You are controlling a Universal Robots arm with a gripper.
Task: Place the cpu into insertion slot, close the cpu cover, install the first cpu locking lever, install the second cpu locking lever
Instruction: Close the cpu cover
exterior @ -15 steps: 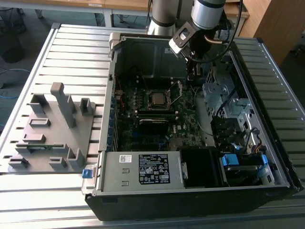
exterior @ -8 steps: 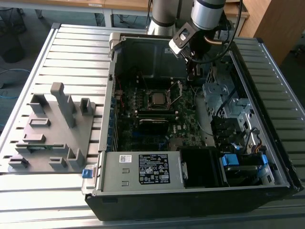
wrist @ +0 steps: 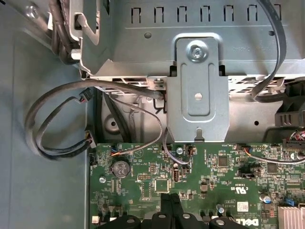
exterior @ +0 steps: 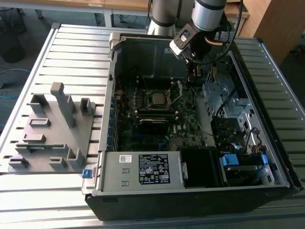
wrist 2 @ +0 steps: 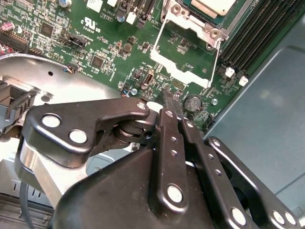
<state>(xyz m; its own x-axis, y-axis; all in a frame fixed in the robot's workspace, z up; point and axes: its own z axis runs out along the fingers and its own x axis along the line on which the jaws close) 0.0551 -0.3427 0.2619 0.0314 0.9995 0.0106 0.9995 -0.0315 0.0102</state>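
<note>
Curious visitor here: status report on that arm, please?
Gripper jaws shut, holding nothing, by the open cpu cover. Cpu sits in the insertion slot. Nothing between gripper and cover.

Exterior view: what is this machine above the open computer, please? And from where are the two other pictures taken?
It is one robot arm with a gripper. The exterior view looks from off the arm; both wrist views come from cameras riding on it. An open computer case and a grey tray lie on the slatted table. The cpu sits in the insertion slot; the cpu cover stands open. The gripper, over the board, is shut and holds nothing.
</note>
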